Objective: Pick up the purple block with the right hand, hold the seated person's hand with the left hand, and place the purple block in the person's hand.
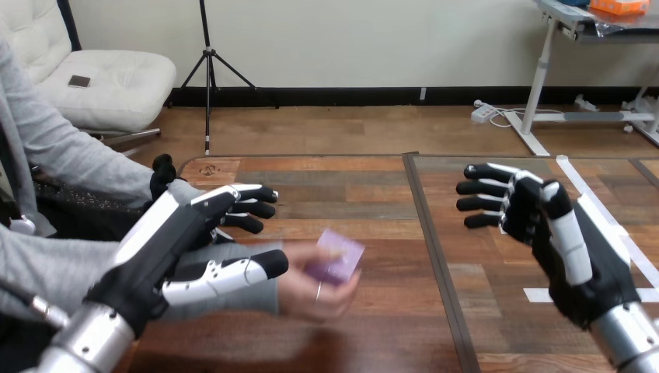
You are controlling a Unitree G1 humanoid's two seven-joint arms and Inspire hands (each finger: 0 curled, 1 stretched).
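Purple block [336, 255] is held in the person's hand [305, 291], just left of the dark seam [430, 241] that runs front to back down the wooden table [350, 183]. The person's hand is over the table, its fingertips reaching toward the seam, and its fingers and thumb touch the block's edges. Farther left of the seam, the robot's left hand [183, 233] is above the person's forearm: its thumb [233, 273] is over the near side of the grey sleeve and its fingers [249, 203] reach out over the far side, open and clasping nothing. This hand does not touch the block. On the other side of the seam, well apart from it, the robot's right hand [532, 216] hangs above the table with its fingers stretched out nearly straight and pointing back toward the seam; it has hold of nothing. Strips of white tape [602, 214] lie on the tabletop right of the seam, beyond and under that hand.
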